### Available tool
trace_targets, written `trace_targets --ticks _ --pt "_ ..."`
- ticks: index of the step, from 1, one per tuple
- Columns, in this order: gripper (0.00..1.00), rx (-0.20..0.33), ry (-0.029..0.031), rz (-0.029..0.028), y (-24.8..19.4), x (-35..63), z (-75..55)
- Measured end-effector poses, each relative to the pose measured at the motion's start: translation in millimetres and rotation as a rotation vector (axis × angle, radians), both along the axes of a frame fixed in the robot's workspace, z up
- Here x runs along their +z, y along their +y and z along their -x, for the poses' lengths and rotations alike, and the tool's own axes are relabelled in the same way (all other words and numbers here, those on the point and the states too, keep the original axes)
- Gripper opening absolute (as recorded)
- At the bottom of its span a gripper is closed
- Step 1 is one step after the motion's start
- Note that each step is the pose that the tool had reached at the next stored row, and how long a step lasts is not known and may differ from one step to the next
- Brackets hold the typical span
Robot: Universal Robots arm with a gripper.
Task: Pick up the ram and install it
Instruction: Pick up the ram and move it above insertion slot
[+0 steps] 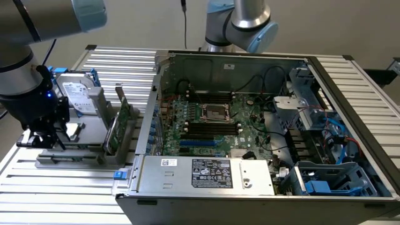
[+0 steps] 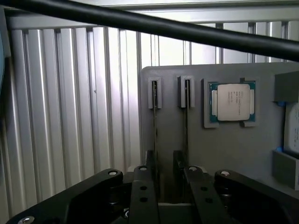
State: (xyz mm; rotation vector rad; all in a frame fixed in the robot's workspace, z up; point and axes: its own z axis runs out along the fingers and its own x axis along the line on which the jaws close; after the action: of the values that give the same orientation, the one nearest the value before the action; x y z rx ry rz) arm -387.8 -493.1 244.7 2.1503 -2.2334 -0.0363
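Two thin ram sticks stand edge-on in slotted clips on a grey holder (image 2: 261, 149). In the wrist view my gripper (image 2: 163, 163) is open and low over the holder. Its black fingers (image 2: 149, 161) straddle the nearer part of one ram stick (image 2: 155, 121), which lies close to one finger. The second stick (image 2: 186, 126) runs just outside the other finger. In the exterior view my gripper (image 1: 47, 140) hangs over the holder (image 1: 87, 161) at the exterior view's left. Black memory slots (image 1: 212, 127) lie on the motherboard inside the open computer case (image 1: 187, 180).
A square silver processor chip (image 2: 232, 101) sits in a pocket of the holder beside the sticks. A taller green expansion card (image 1: 120, 123) stands upright in the holder, at the end next to the case. A hard drive (image 1: 78, 96) rests behind it. A second robot arm (image 1: 247, 23) stands behind the case.
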Motion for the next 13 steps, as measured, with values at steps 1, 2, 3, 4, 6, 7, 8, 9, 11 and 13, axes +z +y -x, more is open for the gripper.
trace_targets --ticks 1,2,3,4,6,7,8,9,11,13 --pt "0.31 0.000 0.0000 0.0000 -0.4 -1.8 0.0" --pt "0.31 0.000 0.0001 0.0000 -0.8 -3.6 0.0" --pt "0.31 0.000 0.0000 0.0000 -1.1 -5.4 0.0" --pt "0.31 0.000 0.0000 0.0000 -1.5 -7.2 0.0" --pt "0.31 0.000 0.0001 0.0000 -2.2 -11.0 0.0" --pt "0.31 0.000 0.0001 0.0001 -2.4 -12.6 0.0" --pt "0.31 0.000 0.0001 0.0000 -2.8 -14.6 0.0" --pt "0.31 0.000 0.0000 0.0000 -3.0 -16.4 0.0" --pt "0.31 0.000 0.0000 0.0000 -3.5 -20.0 0.0" --pt "0.31 0.000 0.0000 0.0000 -3.8 -23.6 0.0"
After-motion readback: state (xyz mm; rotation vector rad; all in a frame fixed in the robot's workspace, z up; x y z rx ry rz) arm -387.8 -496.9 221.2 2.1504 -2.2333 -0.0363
